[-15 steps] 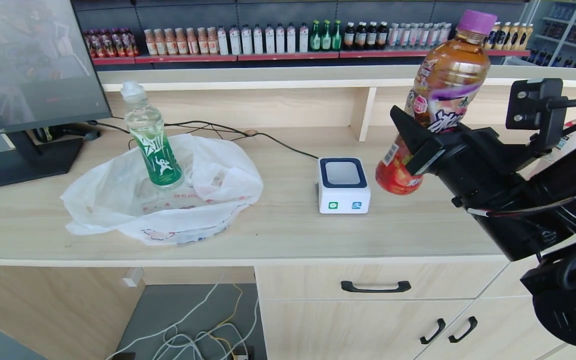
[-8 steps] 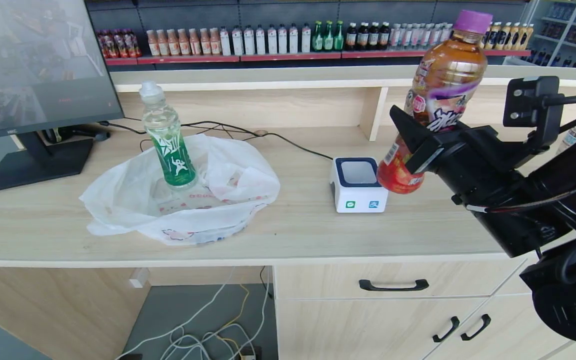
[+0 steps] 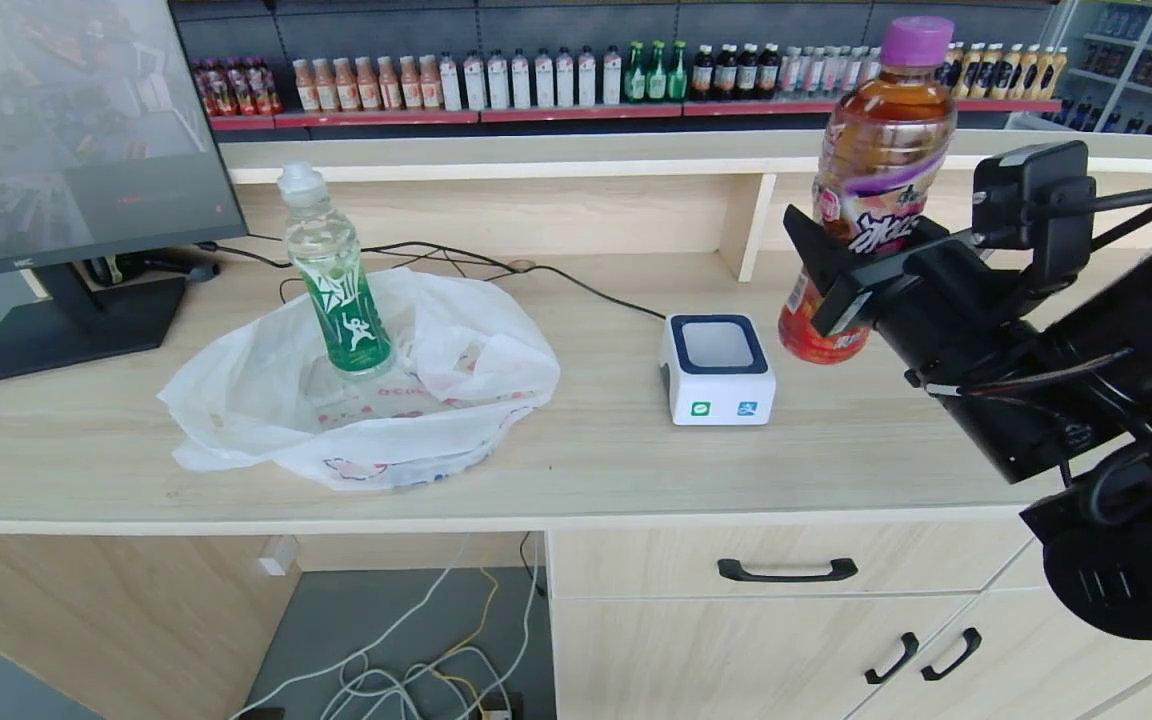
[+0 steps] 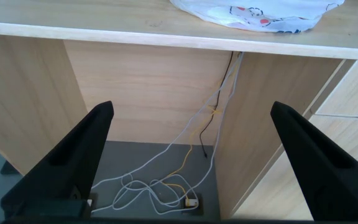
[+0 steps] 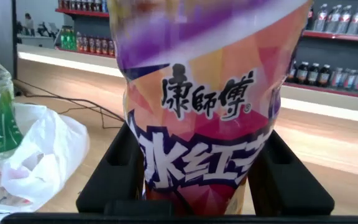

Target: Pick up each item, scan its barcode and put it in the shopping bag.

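My right gripper (image 3: 848,292) is shut on a brown tea bottle (image 3: 874,180) with a purple cap, holding it nearly upright above the counter just right of the white barcode scanner (image 3: 717,369). The right wrist view has the bottle's label (image 5: 210,106) close up between the black fingers (image 5: 120,165). A white plastic shopping bag (image 3: 236,400) lies open at the counter's left, and a green-labelled bottle (image 3: 334,275) stands upright in it. My left gripper (image 4: 191,155) hangs open below the counter's front edge, nothing between its fingers.
A monitor (image 3: 66,130) stands at the far left, with cables (image 3: 496,265) running behind the bag. A wooden divider (image 3: 746,225) rises behind the scanner. Drawers (image 3: 786,570) sit under the counter (image 3: 586,460). Shelves of bottles (image 3: 556,75) line the back wall.
The head camera shifted, sliding the whole scene to the right. My right gripper tipped the tea bottle more upright.
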{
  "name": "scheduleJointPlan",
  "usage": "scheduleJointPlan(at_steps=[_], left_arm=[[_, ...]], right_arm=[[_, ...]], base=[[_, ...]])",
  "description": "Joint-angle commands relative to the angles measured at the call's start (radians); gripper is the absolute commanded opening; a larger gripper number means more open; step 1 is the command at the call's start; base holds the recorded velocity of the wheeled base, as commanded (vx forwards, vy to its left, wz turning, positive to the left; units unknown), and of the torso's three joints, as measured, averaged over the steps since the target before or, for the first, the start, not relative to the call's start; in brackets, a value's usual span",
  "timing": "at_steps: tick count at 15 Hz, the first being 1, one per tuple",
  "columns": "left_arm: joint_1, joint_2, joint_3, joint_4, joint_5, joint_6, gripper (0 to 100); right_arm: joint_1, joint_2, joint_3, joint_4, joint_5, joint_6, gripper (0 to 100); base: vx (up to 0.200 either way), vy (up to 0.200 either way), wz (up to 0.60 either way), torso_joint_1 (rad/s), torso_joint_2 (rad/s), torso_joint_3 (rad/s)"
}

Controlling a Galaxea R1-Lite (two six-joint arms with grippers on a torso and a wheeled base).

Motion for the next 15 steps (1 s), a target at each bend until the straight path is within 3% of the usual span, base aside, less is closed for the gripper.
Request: scheduleJointPlan(at_steps=[1,7,10,15], left_arm=[[0.0,0.0,0.0,0.0,0.0,0.0,100],[-0.002,0.0,0.0,0.0,0.0,0.0,100],[0.0,0.0,0.0,0.0,0.0,0.0,100],[-0.002,0.0,0.0,0.0,0.0,0.0,100]], right_arm=[[-0.002,0.019,-0.004,0.001,0.002,-0.021,0],[-0.002,0.085,-0.065,0.001,0.013,-0.121,0],[0.006,0.15,-0.212,0.05,0.073,-0.213,0],[-0.023,0.183,-0.27,0.117,0.271,-0.334,0]], base=[[0.0,0.0,0.0,0.0,0.0,0.0],[0.0,0.0,0.0,0.0,0.0,0.0],[0.0,0.0,0.0,0.0,0.0,0.0],[0.0,0.0,0.0,0.0,0.0,0.0]])
